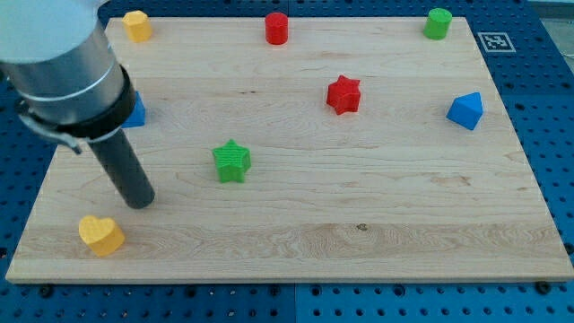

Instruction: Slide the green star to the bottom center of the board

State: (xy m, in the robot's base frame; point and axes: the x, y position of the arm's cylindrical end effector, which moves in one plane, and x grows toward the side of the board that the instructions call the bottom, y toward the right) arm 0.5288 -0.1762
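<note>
The green star [232,161] lies on the wooden board [359,233], left of the board's middle. My tip [140,202] rests on the board to the left of the star and slightly lower in the view, about a hundred pixels away, not touching it. The dark rod rises from the tip toward the view's top left into the grey arm body.
A yellow heart [100,235] lies near the bottom left corner. A blue block [134,111] is partly hidden behind the arm. A yellow block [136,25], red cylinder [276,29] and green cylinder [438,23] line the top edge. A red star [343,94] and blue block [465,110] sit right.
</note>
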